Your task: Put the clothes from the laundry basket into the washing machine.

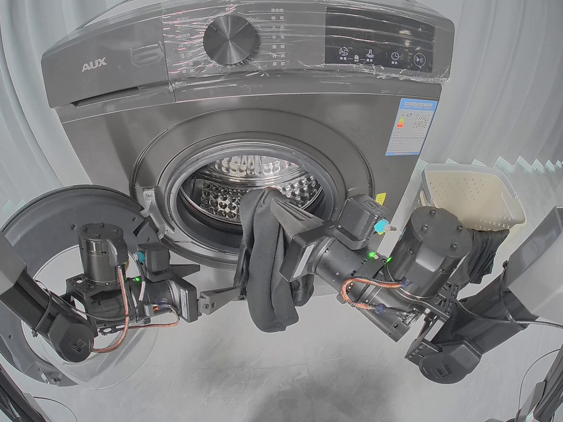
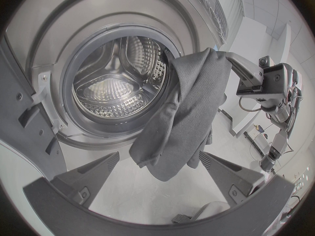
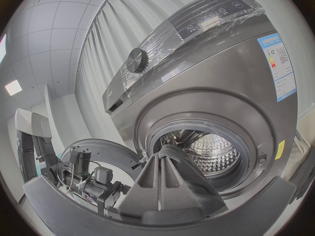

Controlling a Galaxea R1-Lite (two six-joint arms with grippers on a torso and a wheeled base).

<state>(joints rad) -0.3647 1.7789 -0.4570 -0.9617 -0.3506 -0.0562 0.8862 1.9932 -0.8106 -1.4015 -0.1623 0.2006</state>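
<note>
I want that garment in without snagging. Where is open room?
Free: the drum, bare inside, left part of its mouth open. Crowded: the mouth's lower right, where the garment hangs from the right gripper, left gripper close by.

L arm [image 1: 35,317] & R arm [image 1: 328,259]: dk grey, cylindrical motors [image 1: 437,253], orange braided cables [image 1: 121,300], green LEDs [image 1: 136,278], wedge fingers [image 1: 220,298].
</note>
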